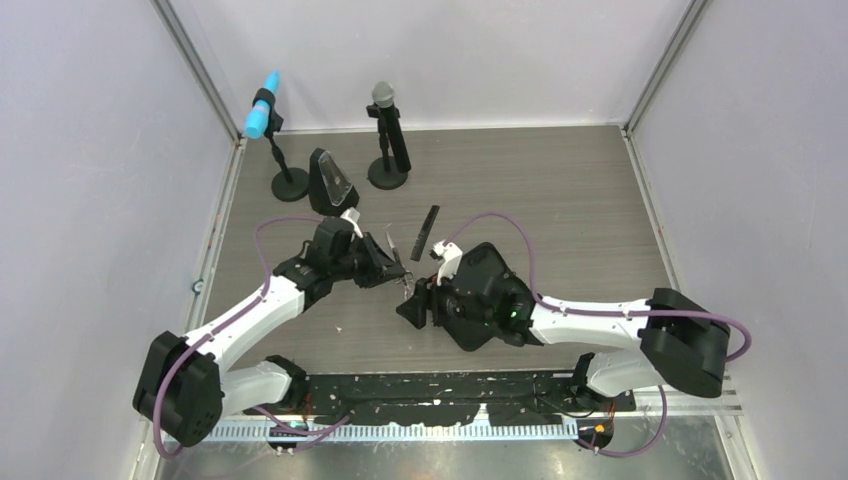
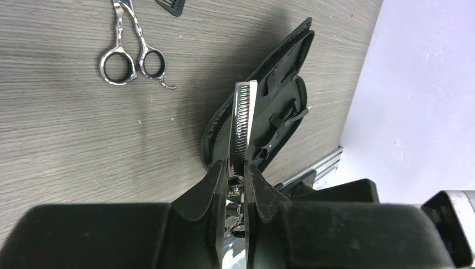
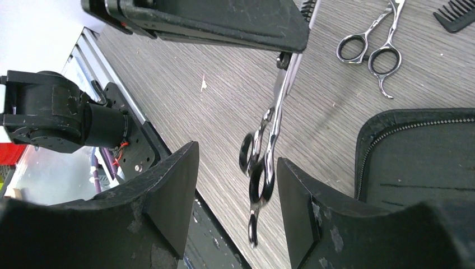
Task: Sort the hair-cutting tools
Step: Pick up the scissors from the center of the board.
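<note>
Operator: Over the middle of the table (image 2: 67,129), who has what?

Annotator: Your left gripper (image 2: 236,167) is clamped narrow on the thinning scissors (image 2: 245,115). It pinches them near the pivot, toothed blade poking out ahead, finger rings hanging free behind. Your right gripper (image 3: 236,159) stands wide, a finger either side of those rings, not touching them as far as I can tell.

Operator: Why that hold?

Annotator: Reads as a hand-over: you leave the rings clear so the right side has something to take. Could also be lining the blade up with the pouch. Can't say which.

Operator: The pouch?

Annotator: The black zip pouch (image 2: 280,84) sits open just beyond the blade tip, right beside your right gripper. Inside, elastic loops show, and I see no scissors or comb seated in them. Thin dark bits near the loops may be clips or just straps, too small to tell.

Operator: Rest of the tools?

Annotator: The second scissors (image 2: 138,39) lie flat on the table, closed, apart from the pouch. The comb (image 1: 428,232) lies just past them, also outside. Sorting looks barely begun.
</note>
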Action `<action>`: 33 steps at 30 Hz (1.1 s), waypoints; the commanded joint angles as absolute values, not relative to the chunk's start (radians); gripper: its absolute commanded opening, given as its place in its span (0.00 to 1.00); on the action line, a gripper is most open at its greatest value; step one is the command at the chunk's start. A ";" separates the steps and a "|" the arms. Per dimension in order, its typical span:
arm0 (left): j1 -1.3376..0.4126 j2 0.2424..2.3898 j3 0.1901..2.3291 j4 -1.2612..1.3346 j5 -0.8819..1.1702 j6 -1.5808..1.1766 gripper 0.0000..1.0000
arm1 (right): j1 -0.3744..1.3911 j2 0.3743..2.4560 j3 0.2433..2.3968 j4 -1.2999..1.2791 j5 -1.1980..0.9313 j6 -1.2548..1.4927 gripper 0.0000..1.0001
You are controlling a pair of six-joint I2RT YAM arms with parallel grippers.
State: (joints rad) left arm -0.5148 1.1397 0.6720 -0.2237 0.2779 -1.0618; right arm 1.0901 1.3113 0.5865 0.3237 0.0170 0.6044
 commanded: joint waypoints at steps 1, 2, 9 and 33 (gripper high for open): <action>-0.527 1.096 0.652 -0.083 0.316 -1.141 0.00 | 1.100 1.357 0.641 0.412 0.047 0.628 0.62; -0.531 1.091 0.644 -0.063 0.315 -1.152 0.00 | 1.101 1.373 0.645 0.415 0.045 0.629 0.62; -0.545 1.060 0.618 0.020 0.309 -1.193 0.00 | 1.104 1.426 0.669 0.414 0.026 0.628 0.50; -0.585 0.998 0.710 -0.164 0.171 -0.998 0.49 | 1.114 1.375 0.671 0.318 0.044 0.508 0.05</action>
